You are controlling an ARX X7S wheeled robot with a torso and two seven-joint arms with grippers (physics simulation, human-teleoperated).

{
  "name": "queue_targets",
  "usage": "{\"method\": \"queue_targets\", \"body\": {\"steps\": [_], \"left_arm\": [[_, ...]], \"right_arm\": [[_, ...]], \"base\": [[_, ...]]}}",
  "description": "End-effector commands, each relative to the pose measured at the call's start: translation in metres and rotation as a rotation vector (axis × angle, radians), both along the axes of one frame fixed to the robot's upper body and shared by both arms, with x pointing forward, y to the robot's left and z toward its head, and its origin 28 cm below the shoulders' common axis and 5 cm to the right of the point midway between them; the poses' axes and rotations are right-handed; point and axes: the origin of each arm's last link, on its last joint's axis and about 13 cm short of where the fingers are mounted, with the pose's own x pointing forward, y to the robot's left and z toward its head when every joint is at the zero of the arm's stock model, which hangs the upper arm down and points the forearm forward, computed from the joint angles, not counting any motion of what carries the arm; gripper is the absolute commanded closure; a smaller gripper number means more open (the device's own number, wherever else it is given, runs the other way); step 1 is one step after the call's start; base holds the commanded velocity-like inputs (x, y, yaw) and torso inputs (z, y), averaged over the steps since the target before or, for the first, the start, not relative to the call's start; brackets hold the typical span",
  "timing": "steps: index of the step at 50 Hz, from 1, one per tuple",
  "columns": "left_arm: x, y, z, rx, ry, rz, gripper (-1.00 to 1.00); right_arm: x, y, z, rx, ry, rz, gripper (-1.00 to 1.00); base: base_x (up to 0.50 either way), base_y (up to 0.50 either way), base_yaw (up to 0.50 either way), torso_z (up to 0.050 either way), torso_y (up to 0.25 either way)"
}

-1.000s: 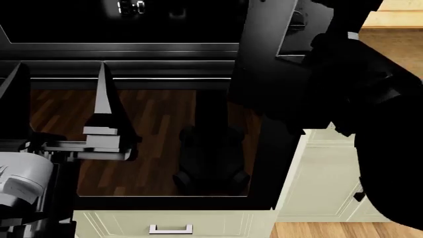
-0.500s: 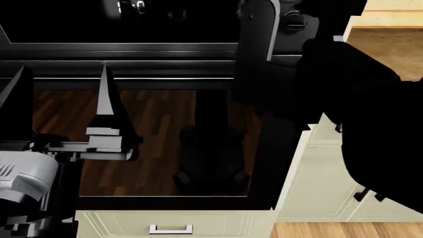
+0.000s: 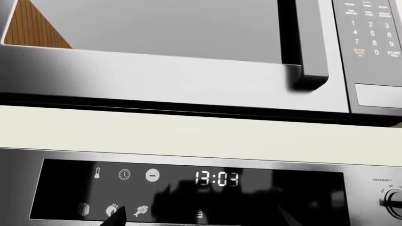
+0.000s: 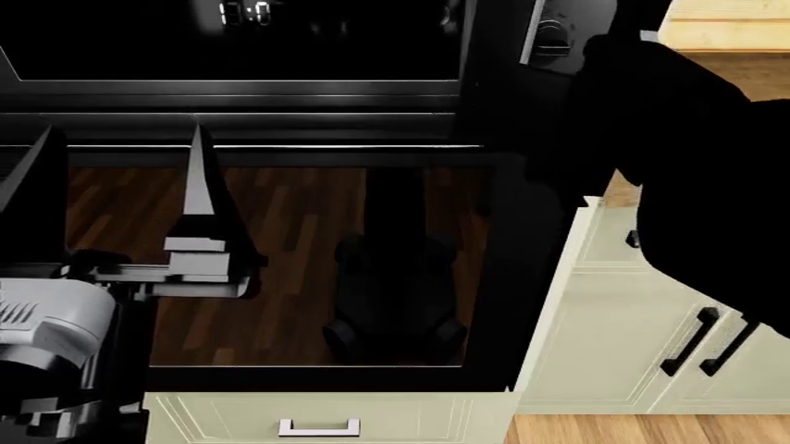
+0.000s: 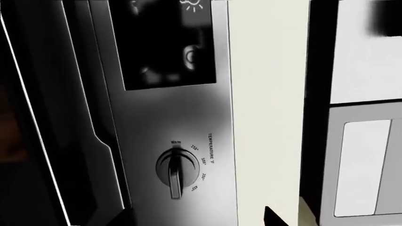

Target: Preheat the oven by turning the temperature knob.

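Knob location: the temperature knob [image 5: 176, 170] sits on the right end of the oven [image 4: 247, 55] control panel, under the printed temperature scale; in the head view it shows small at the top right [image 4: 554, 38], just past the dark bulk of the right arm [image 4: 691, 185].
Knob axis: the raised ridge runs along the line from the "Warm" mark through the centre of the dial, so it appears to be at its lowest setting, not yet turned.
Nearer arm: the right one. Its camera looks almost straight at the dial from close by, while the left arm's camera faces the clock digits [image 3: 216, 179] and catches only the knob's edge at the far side [image 3: 394, 203].
Direction from the jaws: the knob lies ahead of the right gripper, slightly off to one side of two dark fingertips [image 5: 272, 217] at the frame edge.
Right jaws: they look spread with nothing between them, though only the tips show.
Left jaws: parted and empty, the left gripper [image 4: 117, 185] low before the oven's glass door, well away from the knob.
Likely need: close in, line the jaws across the ridge, then twist.
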Motion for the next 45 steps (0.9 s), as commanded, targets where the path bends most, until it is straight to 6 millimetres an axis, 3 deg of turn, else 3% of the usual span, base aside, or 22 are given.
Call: {"method": "queue_targets", "body": {"steps": [1,18,45], "left_arm": [[0.0,0.0,-0.001,0.0,0.003,0.001,-1.0],[0.004,0.001,-0.004,-0.004,0.014,0.002,-1.0],[0.007,0.001,-0.008,0.001,0.028,0.001,-1.0]], "right_arm": [[0.012,-0.001,0.0,0.013,-0.014,0.004,-1.0],[0.039,0.001,-0.02,0.016,0.045,0.043,-1.0],[0.044,-0.007,-0.032,0.027,0.079,-0.021,-1.0]], "base": [[0.0,0.0,0.0,0.0,0.0],[0.0,0.0,0.0,0.0,0.0],[0.0,0.0,0.0,0.0,0.0]]}}
